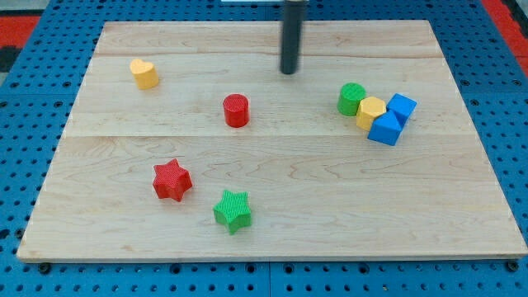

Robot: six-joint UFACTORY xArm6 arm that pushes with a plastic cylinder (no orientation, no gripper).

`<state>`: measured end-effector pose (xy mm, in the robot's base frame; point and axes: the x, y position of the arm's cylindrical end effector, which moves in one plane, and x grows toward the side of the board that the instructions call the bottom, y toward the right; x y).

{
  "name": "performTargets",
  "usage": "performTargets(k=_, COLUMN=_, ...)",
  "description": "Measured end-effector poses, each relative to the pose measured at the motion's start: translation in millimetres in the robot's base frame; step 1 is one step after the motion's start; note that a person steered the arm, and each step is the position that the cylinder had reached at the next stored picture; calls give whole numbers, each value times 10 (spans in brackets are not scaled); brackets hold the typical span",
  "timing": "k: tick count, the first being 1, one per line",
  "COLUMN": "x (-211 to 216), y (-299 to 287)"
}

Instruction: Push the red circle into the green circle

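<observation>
The wooden board (272, 223) fills the view, pale and mostly bare through the middle. My tip (289, 71) stands near the view's top, up and to the right of the red circle (236, 110) and well apart from it — there are no fingers here to open or close, just a bare rod, touching nothing. The green circle (351, 98) waits toward the view's right, touching a yellow block (370, 110), with two blue blocks (385, 128) (401, 106) packed just behind.

The risk, as I judge it: the tip sits on the wrong side for a rightward push. Swinging round carelessly could clip the red circle and send it off down-left. A glancing push could roll it past the green one, and a hard one could scatter that cluster.

Room is good — open wood between the two circles. The red star (172, 180), green star (233, 210) and yellow heart (143, 73) lie clear of that lane.
</observation>
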<state>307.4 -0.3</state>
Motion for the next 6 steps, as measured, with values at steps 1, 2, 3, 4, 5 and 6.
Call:
performTargets(k=1, x=61, y=-450)
performTargets(k=2, x=651, y=-907)
performTargets(k=3, x=1071, y=-694)
performTargets(k=4, x=1109, y=197)
performTargets(k=5, x=1002, y=303)
performTargets(k=6, x=929, y=-144)
